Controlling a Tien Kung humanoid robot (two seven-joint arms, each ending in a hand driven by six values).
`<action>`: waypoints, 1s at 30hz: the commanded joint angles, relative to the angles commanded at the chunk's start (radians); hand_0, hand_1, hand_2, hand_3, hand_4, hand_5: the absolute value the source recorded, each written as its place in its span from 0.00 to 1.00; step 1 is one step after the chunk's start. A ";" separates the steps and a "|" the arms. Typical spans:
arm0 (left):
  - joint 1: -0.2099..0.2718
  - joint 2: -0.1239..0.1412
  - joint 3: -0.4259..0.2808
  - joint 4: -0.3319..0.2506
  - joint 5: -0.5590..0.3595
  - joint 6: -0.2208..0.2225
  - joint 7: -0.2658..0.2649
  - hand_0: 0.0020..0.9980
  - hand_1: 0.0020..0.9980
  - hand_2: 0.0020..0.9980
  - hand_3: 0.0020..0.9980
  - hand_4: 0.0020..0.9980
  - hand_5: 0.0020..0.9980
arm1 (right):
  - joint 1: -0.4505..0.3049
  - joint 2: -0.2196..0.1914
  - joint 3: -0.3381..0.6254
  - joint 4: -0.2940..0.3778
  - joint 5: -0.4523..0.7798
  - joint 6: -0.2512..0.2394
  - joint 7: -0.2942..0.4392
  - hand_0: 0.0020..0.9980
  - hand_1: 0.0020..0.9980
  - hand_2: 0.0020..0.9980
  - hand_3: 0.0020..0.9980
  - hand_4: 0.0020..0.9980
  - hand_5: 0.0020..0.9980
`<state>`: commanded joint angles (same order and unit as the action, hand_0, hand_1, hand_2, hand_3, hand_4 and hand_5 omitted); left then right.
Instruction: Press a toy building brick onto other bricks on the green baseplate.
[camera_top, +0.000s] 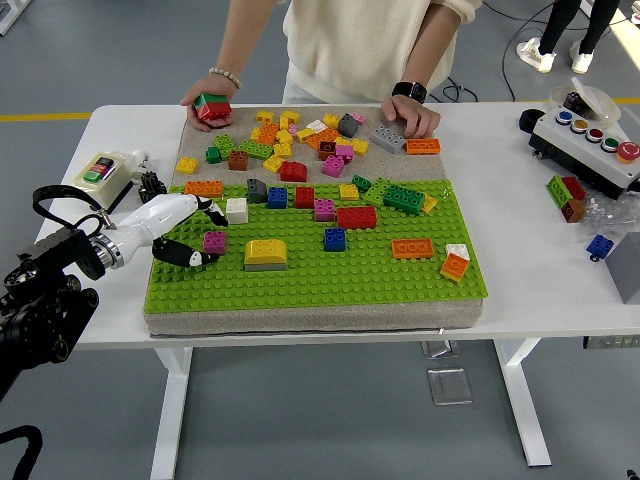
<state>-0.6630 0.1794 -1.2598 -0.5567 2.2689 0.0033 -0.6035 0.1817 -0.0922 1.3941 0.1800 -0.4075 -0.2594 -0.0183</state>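
Currently, left hand (190, 232): fingers spread, holding nothing, beside magenta brick (214, 242) on green baseplate (300, 280).
Risk: fingers could nudge the brick sideways instead of seating it.

Bare studs run along the green baseplate (330, 280) in front of the yellow domed brick (265, 254); behind that brick, scattered bricks crowd the way, toward the person's hands (408, 118).

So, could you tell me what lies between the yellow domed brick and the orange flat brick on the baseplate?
In the head view, a blue brick sits between the yellow domed brick and the orange flat brick; otherwise only bare green baseplate.
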 joint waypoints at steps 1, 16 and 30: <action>-0.001 0.000 0.001 0.002 0.000 0.000 0.000 0.80 0.71 0.61 0.58 0.82 0.13 | 0.000 0.000 0.000 0.000 0.000 0.000 0.000 0.74 0.65 0.71 0.59 0.92 0.50; -0.019 0.007 0.015 0.036 0.000 0.009 0.001 0.79 0.71 0.61 0.57 0.80 0.12 | 0.002 -0.001 0.003 0.000 0.001 0.001 0.002 0.74 0.65 0.71 0.59 0.92 0.50; -0.021 0.003 0.017 0.045 0.000 0.012 0.005 0.78 0.70 0.60 0.57 0.80 0.12 | 0.003 -0.001 0.004 0.000 0.003 0.000 0.003 0.74 0.65 0.71 0.59 0.92 0.50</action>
<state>-0.6835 0.1821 -1.2425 -0.5113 2.2689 0.0157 -0.5989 0.1844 -0.0934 1.3982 0.1800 -0.4042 -0.2597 -0.0154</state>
